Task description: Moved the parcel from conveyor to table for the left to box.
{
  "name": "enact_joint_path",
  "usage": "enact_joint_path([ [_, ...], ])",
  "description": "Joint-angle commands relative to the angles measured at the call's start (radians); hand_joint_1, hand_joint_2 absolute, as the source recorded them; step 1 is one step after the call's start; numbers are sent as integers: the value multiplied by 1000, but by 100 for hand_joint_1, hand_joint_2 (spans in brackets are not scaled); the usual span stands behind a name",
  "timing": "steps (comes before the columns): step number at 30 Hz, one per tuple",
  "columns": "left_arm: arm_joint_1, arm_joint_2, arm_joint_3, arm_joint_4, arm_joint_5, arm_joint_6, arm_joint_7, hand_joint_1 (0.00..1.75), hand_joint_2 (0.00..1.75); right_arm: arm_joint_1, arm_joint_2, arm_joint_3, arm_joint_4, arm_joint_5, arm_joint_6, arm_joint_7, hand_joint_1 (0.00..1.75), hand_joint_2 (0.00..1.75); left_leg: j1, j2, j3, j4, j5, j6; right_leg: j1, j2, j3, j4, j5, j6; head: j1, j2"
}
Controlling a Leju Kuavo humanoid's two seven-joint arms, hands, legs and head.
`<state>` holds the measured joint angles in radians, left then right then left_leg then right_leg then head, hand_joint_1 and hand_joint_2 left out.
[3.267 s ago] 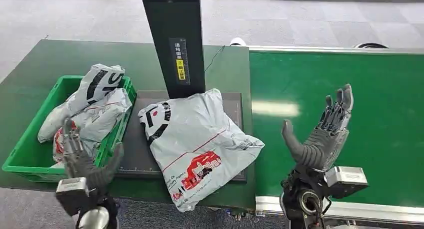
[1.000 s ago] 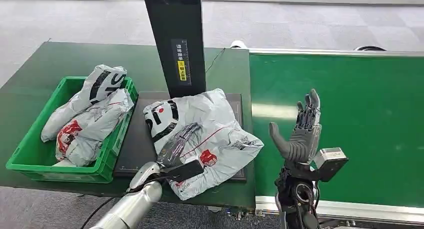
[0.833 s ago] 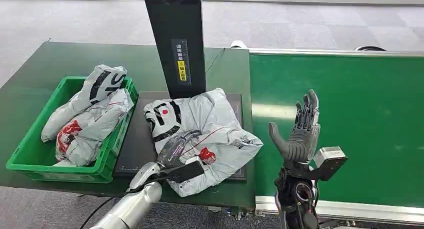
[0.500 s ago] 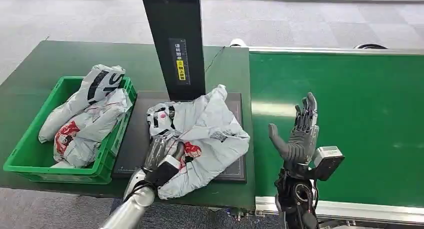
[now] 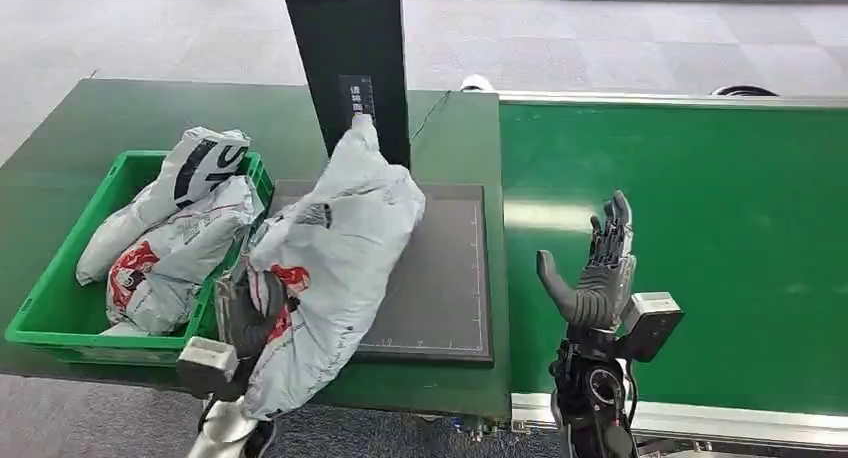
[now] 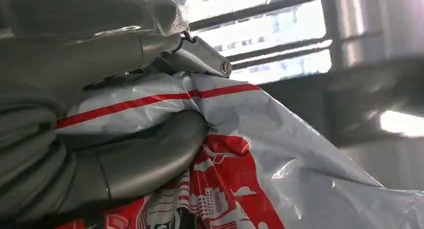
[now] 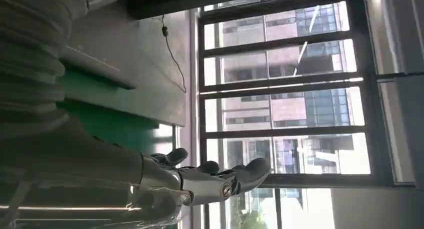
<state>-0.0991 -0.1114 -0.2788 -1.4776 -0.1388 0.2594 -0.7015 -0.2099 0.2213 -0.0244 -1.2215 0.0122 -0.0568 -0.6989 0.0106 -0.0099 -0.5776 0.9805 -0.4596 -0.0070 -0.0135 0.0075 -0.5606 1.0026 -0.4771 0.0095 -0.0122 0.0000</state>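
Green conveyor belt [image 5: 700, 228] takes up the whole right half of the head view, with a silver rail along its near edge. Left of it sits the dark green table [image 5: 90, 128], and on the table there's a flat black scale platform [image 5: 440, 278] with ruler marks along its edges, plus a tall black post [image 5: 345, 38] rising at its far side. The post has a small label with white and yellow writing, too small for me to read.

Grey poly mailer parcel [image 5: 335, 248] is lifted up off the platform and stretched out long, its far end up against the post's label and its near end hanging past the table's near edge. It's got red printed artwork and a thin red line on it, no legible text. The left hand [image 5: 245, 313] grips it at the near left side; the left wrist view shows the thumb [image 6: 145, 164] wrapped round the plastic, pressing right into the red print.

Green plastic crate [image 5: 45, 308] sits at the left on the table, just beside the platform, holding other grey mailers [image 5: 170, 248] with black and red print.

Right hand [image 5: 595, 273] hovers over the belt's near left part, palm facing sideways, fingers spread and straight, holding nothing.
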Motion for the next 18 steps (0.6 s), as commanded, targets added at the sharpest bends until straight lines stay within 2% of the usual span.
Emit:
enact_joint_path([
  [1,74,72,57,-374,115,-47,3,175,175,13,-4,-52,12,7,2,1,0,175,1,3,0,0,-1,0,1,2,0,-1,0,-1,0,0],
  [3,69,72,72,-394,130,-50,3,175,175,17,-4,-56,8,7,6,1,0,175,1,4,0,0,-1,0,1,2,0,-1,0,-1,0,0],
  [5,62,63,165,-448,206,-105,3,175,175,25,-1,-67,-2,10,15,1,0,175,1,2,0,0,-1,0,1,0,0,0,0,-1,0,0],
  [9,64,76,242,-451,273,-172,3,175,175,30,0,-74,-10,10,14,1,0,175,0,3,0,0,-1,0,1,2,0,-1,0,-1,0,0],
  [10,54,72,326,-438,346,-231,3,175,175,38,-1,-79,-20,9,15,1,0,175,0,5,1,-1,-1,0,1,3,0,-1,1,-1,0,0],
  [12,45,73,397,-421,375,-253,3,175,175,46,1,-80,-29,7,17,1,0,175,0,3,1,-1,0,0,0,1,0,-1,0,-1,0,0],
  [13,30,49,487,-391,407,-247,3,175,175,53,6,-85,-38,3,24,1,0,175,0,3,1,-1,0,0,0,2,0,-1,0,-1,0,0],
  [14,24,67,536,-360,439,-258,6,175,175,56,9,-88,-41,3,27,1,0,175,0,3,1,-2,0,0,1,1,1,-1,1,-1,0,0],
  [15,24,67,536,-360,439,-258,6,175,175,56,9,-88,-41,3,27,1,0,175,0,2,1,-1,0,0,0,1,1,-1,0,-1,0,0],
  [16,3,79,630,-305,477,-259,14,175,175,58,10,-89,-41,3,29,1,0,175,0,3,2,-2,0,0,0,2,1,-1,0,-1,0,0],
  [18,-20,95,679,-256,463,-232,33,175,175,56,11,-91,-36,3,33,1,0,175,0,4,2,-2,0,0,0,2,1,-1,0,-1,0,0],
])
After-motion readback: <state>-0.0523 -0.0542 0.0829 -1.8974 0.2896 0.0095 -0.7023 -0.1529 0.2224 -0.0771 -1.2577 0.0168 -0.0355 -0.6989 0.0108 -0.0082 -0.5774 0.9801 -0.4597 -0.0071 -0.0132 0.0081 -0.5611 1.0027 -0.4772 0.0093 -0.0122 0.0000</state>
